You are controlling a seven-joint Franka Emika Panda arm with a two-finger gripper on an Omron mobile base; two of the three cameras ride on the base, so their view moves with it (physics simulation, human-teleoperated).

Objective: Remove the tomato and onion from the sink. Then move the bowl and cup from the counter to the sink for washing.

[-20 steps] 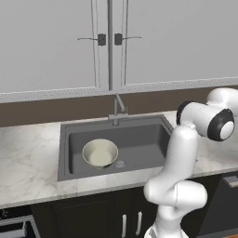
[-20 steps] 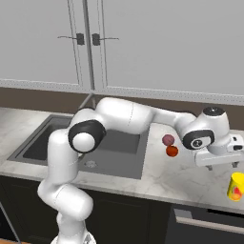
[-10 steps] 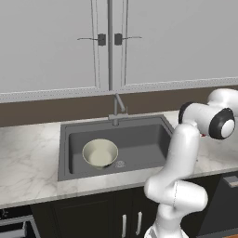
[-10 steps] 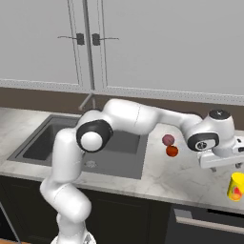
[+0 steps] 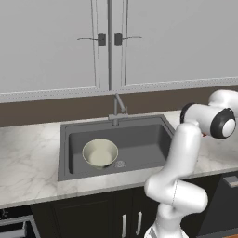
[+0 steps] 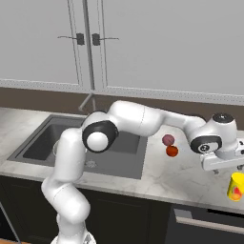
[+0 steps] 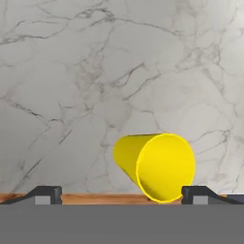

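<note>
Gripper (image 7: 121,194) fingers spread wide, holding nothing, over the counter (image 6: 157,174). Cup (image 6: 236,186) at far right of right base view, just beside the hand. Bowl (image 5: 100,152) sits in sink (image 5: 139,139). Tomato (image 6: 172,151) and onion (image 6: 167,139) touching, mid-counter.

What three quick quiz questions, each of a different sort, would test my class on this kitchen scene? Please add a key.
1. True or false: the bowl sits inside the sink.
2. Which thing stands nearest the end effector? A) the cup B) the tomato C) the faucet
3. Fill in: the onion and tomato rest on the ____.

Key: 1 true; 2 A; 3 counter.
</note>
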